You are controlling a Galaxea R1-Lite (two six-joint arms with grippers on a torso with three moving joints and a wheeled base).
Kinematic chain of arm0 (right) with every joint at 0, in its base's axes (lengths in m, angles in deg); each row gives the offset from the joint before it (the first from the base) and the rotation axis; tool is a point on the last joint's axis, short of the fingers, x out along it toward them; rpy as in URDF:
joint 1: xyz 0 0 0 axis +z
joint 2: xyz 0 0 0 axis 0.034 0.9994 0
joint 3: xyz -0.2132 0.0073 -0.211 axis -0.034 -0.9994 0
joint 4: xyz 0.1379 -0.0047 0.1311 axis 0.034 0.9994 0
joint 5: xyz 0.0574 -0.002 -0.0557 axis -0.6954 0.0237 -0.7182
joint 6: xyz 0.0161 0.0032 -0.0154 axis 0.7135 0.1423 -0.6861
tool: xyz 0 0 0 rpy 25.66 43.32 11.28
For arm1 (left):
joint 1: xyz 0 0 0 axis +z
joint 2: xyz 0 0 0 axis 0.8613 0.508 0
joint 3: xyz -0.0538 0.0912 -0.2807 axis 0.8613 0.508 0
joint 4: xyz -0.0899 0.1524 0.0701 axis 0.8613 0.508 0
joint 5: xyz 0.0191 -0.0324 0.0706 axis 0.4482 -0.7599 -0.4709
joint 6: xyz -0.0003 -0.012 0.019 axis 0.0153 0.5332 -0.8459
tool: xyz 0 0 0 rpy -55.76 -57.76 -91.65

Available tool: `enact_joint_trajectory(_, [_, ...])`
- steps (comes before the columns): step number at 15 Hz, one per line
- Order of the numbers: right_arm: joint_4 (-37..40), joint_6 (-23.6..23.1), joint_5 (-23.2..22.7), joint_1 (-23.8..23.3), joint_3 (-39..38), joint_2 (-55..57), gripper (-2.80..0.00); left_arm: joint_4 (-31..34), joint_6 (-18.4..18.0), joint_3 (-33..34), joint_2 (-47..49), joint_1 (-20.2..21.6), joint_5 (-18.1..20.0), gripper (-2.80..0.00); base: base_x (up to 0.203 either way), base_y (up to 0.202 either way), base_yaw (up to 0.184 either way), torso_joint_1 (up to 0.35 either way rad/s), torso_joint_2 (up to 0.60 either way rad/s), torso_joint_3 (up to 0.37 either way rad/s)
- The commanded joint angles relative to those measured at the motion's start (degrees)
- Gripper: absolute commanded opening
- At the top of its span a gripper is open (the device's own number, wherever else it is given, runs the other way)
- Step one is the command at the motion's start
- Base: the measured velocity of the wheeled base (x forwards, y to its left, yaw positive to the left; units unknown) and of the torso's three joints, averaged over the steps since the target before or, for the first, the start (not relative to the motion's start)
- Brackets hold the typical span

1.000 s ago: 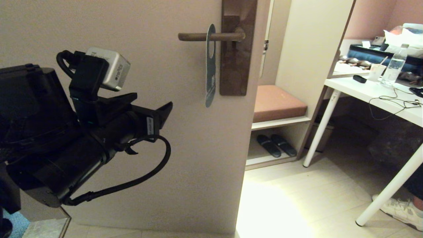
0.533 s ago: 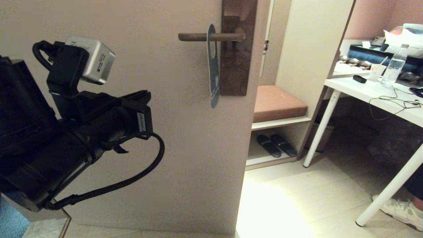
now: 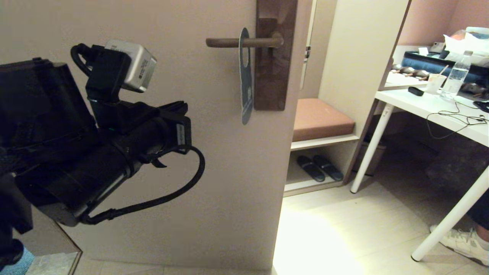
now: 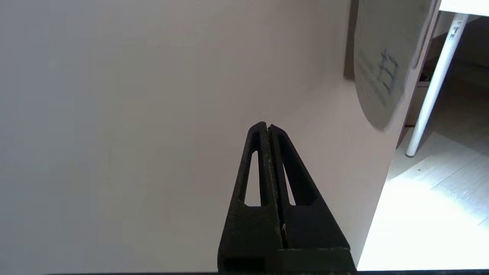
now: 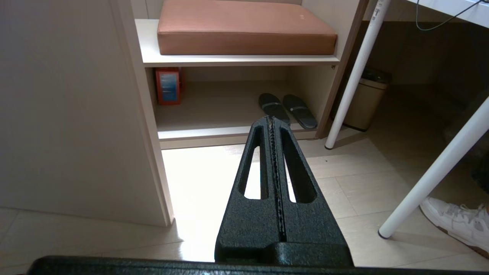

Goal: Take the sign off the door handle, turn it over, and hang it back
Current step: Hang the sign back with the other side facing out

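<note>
On the door handle [image 3: 238, 42] the sign [image 3: 245, 76] hangs edge-on beside the backplate; the left tool [image 4: 268, 128], fingers pressed together, sits below and left of the handle; the right tool [image 5: 271, 119] is also closed

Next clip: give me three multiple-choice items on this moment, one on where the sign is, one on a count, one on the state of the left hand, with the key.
1. Where is the sign?
A. Hanging on the door handle
B. Lying on the floor
C. Held in the left hand

2. How many slippers lie on the lower shelf?
A. One
B. Two
C. Four

3. How does the left hand stand?
A. Shut on the sign
B. Wide open
C. Shut on nothing, short of the sign

Key: 1 A, the handle passes through the sign's hole. 2 B, a dark pair lies side by side. 3 C, the left wrist view shows the fingers pressed together with the sign apart from them.
</note>
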Motion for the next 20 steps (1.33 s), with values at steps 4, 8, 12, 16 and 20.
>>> enact_joint_trajectory(4, [0.02,0.0,-0.02,0.01,0.0,-0.02,-2.8,-0.19,-0.56,-7.08,9.4,-0.15,-0.03,-2.8,0.0,0.0,0.0,0.0,0.0,0.0])
enact_joint_trajectory(8, [0.02,0.0,-0.02,0.01,0.0,-0.02,-2.8,-0.18,-1.71,-11.89,14.3,-0.16,0.05,-2.8,0.0,0.0,0.0,0.0,0.0,0.0])
enact_joint_trajectory(12, [0.02,0.0,-0.02,0.01,0.0,-0.02,-2.8,-0.11,-2.02,-16.75,17.69,-0.85,0.04,-2.8,0.0,0.0,0.0,0.0,0.0,0.0])
enact_joint_trajectory(16, [0.02,0.0,-0.02,0.01,0.0,-0.02,-2.8,-0.09,-3.93,-19.79,19.77,-4.63,-0.05,-2.8,0.0,0.0,0.0,0.0,0.0,0.0])
enact_joint_trajectory(20, [0.02,0.0,-0.02,0.01,0.0,-0.02,-2.8,-0.18,-5.55,-20.05,19.84,-8.78,-0.18,-2.8,0.0,0.0,0.0,0.0,0.0,0.0])
